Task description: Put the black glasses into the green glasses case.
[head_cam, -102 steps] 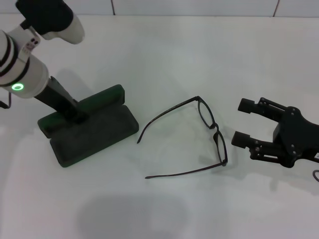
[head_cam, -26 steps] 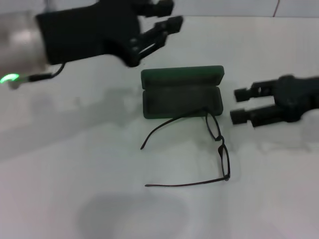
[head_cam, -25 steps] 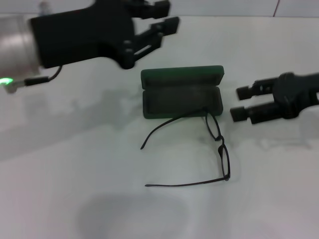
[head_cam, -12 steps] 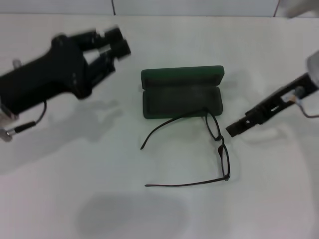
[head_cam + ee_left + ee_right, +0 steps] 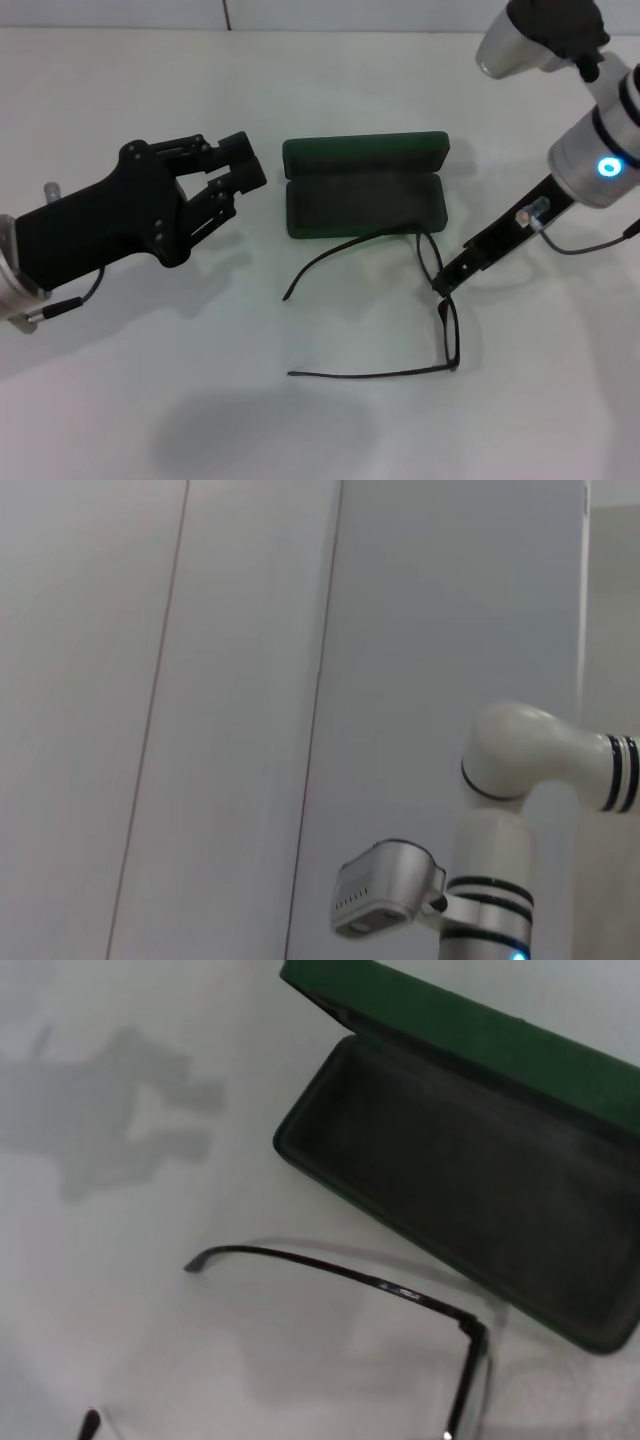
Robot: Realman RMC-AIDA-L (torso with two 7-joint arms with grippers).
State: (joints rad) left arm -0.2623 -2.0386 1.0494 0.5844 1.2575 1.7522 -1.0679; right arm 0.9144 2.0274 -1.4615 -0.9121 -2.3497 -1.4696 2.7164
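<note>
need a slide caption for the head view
Right end effector reaches the black glasses lying unfolded beside the open green glasses case; left end effector hovers open.

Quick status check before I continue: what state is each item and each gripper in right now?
green glasses case: open, lid tipped back, nothing lying inside it.
black glasses: unfolded, both temple arms spread, on the table in front of the case, one temple hinge at the case's front edge.
left gripper: fingers open, holding nothing, hovering to the left of the case.
right gripper: lowered at the glasses' frame; whether it grips is unclear.
</note>
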